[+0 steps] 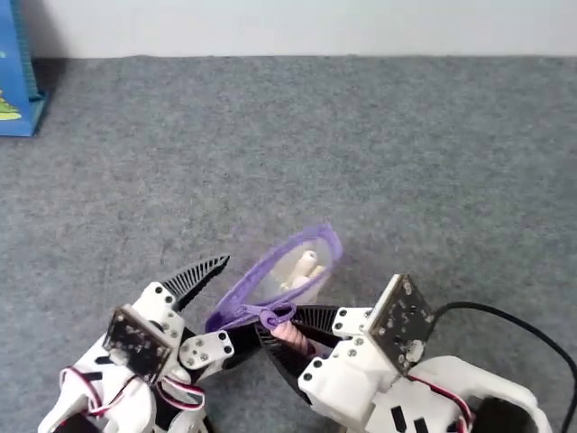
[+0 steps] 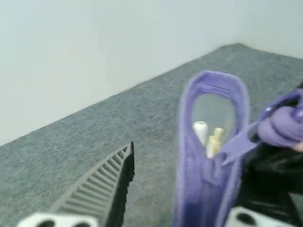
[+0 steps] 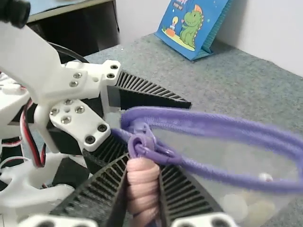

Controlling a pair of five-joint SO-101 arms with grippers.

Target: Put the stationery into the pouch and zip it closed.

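right hand (image 3: 142, 163) (image 1: 287, 332): mine, clenched on the pink cord, one ribbed finger on each side of it.
pink cord (image 3: 141, 182) (image 1: 290, 336): pinched between my right fingers, its knotted top just past the fingertips.
zip pull (image 3: 144, 144) (image 1: 270, 316): purple, joined to the pink cord, straight ahead of my right fingertips and touching the pouch's rim.
left hand (image 1: 233, 298): mine, released, the fingers spread wide. One ribbed finger (image 2: 106, 187) stands well off to the side. The pouch's near end lies between the two fingers.
pouch (image 1: 270, 269) (image 2: 189, 156) (image 3: 213, 127): clear body with a purple zip edge, running away from both hands across the bench. Its mouth gapes open beyond the zip pull.
stationery (image 1: 302, 266) (image 2: 208, 137): pale stubby pieces inside the pouch, past the zip pull and farther from both hands than the open rim.
bench (image 1: 361, 135): grey felt-like surface under the pouch and beyond it.
blue bag (image 1: 16, 81) (image 3: 194, 23): printed with a green dinosaur. It stands far beyond my left hand at the bench's back edge, against the wall.
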